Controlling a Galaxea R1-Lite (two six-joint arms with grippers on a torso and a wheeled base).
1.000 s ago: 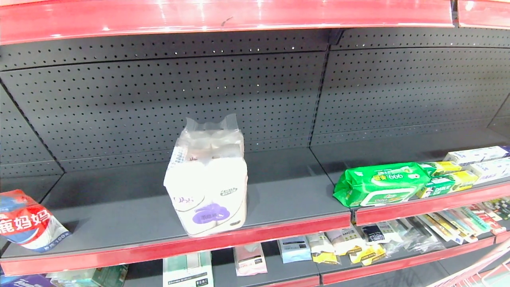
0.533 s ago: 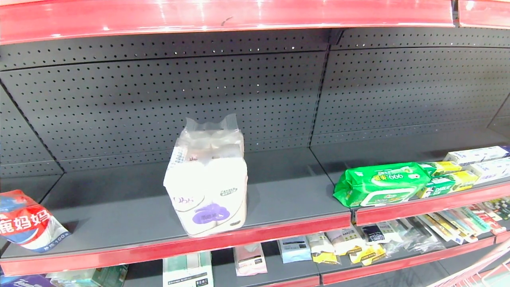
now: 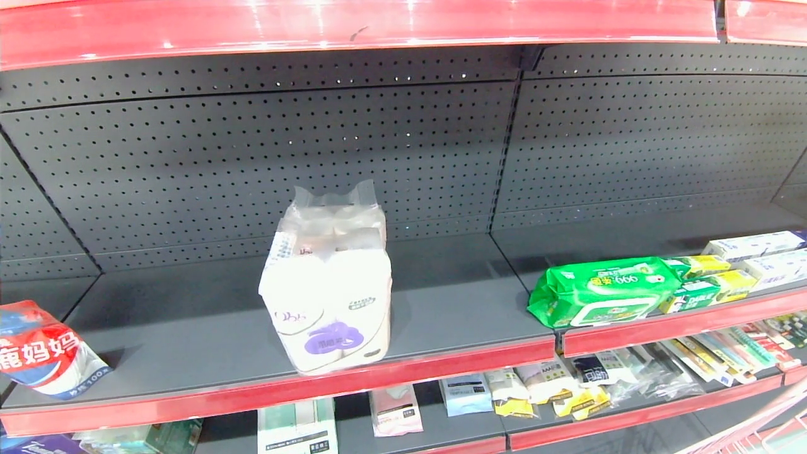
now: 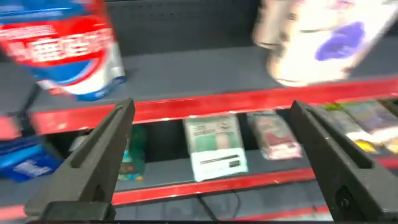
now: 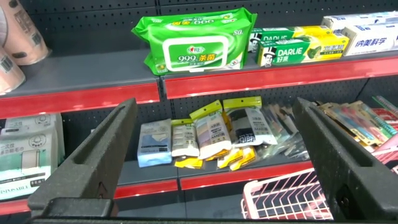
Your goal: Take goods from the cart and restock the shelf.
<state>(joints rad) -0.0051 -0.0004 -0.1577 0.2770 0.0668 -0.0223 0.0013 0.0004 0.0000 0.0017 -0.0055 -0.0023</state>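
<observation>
Centrally, toilet roll pack [image 3: 328,296] on grey shelf [image 3: 189,321], left end effector [image 4: 212,107] spread, right end effector [image 5: 216,104] spread

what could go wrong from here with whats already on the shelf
1. The toilet roll pack stands tall at the shelf's red front edge; a nudge while restocking beside it may tip it off.
2. The green wet wipes pack also lies at the edge and could slide off if bumped.

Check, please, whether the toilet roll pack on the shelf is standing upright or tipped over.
Upright: the toilet roll pack stands on its base at the front of the shelf, its plastic flap pointing up.
</observation>
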